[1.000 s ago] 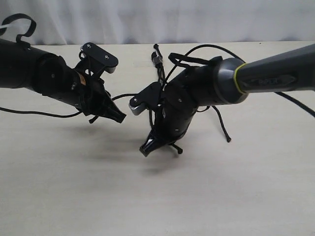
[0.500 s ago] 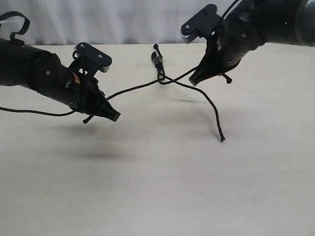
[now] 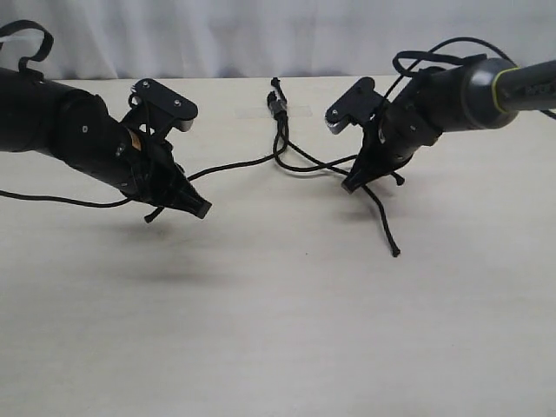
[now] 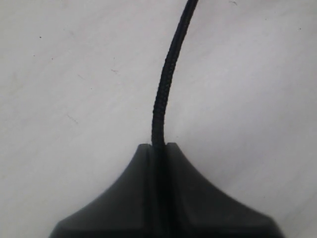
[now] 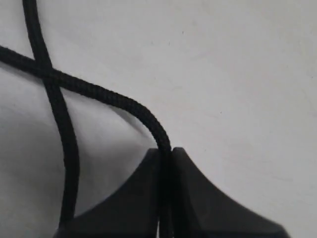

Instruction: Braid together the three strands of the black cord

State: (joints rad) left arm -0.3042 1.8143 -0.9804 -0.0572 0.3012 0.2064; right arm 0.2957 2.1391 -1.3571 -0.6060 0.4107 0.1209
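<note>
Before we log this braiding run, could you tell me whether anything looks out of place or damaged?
Nothing stands out. The left gripper and right gripper each pinch one strand; the third strand lies loose on the table.

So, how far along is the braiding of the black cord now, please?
Done: barely anything. The black cord shows only about one loose crossing of its strands below the bound end. In hand: the left jaws are shut on one strand and the right jaws on a second strand, each drawn out to its own side. The third strand is held by neither. Left: nearly the whole braid.
</note>
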